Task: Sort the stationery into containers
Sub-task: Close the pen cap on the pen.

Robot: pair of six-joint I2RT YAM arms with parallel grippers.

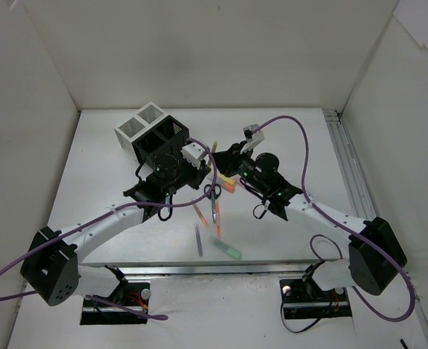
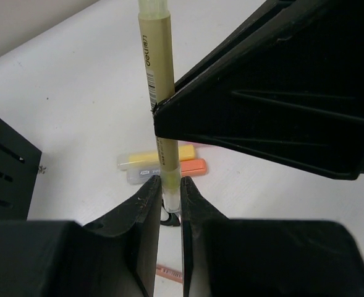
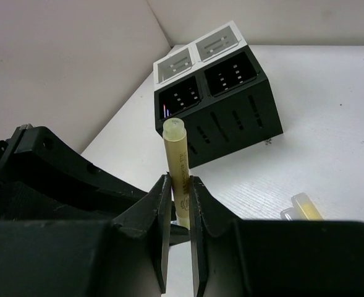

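Observation:
A pale yellow-green highlighter (image 2: 157, 62) stands upright between both grippers above the table; it also shows in the right wrist view (image 3: 178, 161) and the top view (image 1: 214, 148). My left gripper (image 2: 168, 184) is shut on its lower capped end. My right gripper (image 3: 180, 184) is shut on its barrel higher up, and its black finger (image 2: 243, 105) crosses the left wrist view. The cluster of two white and two black mesh cups (image 1: 154, 131) stands just left of and behind the grippers, also in the right wrist view (image 3: 214, 99).
On the table below lie a yellow highlighter (image 2: 146, 158) and an orange one (image 2: 193, 167), black-handled scissors (image 1: 214, 193), orange pens (image 1: 199, 213), a grey pen (image 1: 198, 241) and a green highlighter (image 1: 229, 250). White walls enclose the table.

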